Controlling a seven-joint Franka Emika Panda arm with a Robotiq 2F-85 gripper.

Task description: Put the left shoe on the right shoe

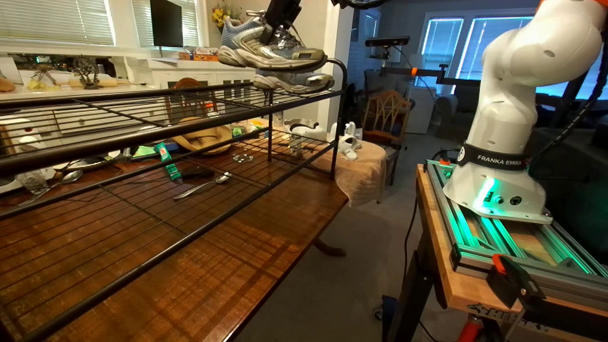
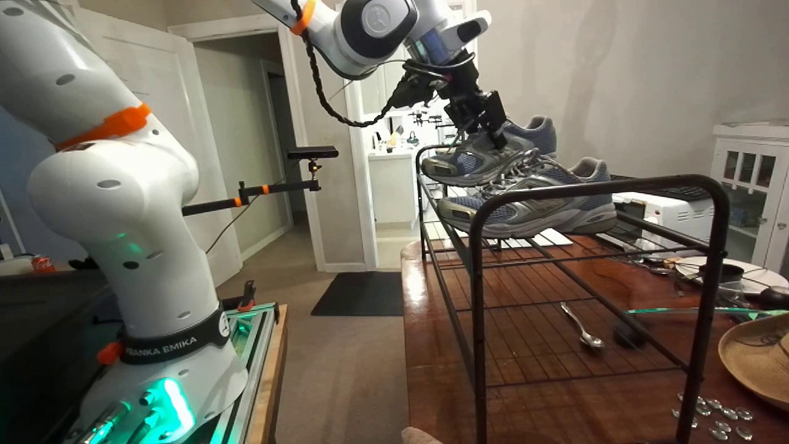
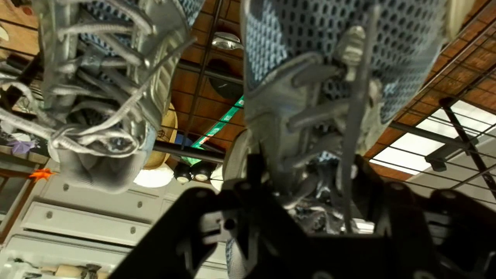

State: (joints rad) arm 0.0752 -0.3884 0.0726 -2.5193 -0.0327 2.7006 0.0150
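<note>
My gripper is shut on the left shoe, a grey and blue laced sneaker, with its fingers around the laced upper. The gripper shows in both exterior views [image 1: 268, 33] [image 2: 487, 132] and the wrist view [image 3: 308, 170]. The left shoe is raised above the rack, also in all views [image 1: 270, 50] [image 2: 478, 157] [image 3: 279, 89]. The matching right shoe stands upright on the rack's top shelf [image 1: 294, 81] [image 2: 542, 203]. In the wrist view, the right shoe [image 3: 110, 73] lies to the left of the held one, with a gap between them. A dark finger hides part of the held shoe.
The black wire rack [image 1: 190, 128] [image 2: 601, 185] stands on a brown wooden table [image 1: 285, 237]. Its end frame rises above the top shelf. A spoon [image 2: 582, 327], a straw hat [image 2: 761, 354], a green packet [image 1: 167, 161] and glass beads [image 2: 721, 413] lie around the rack's foot.
</note>
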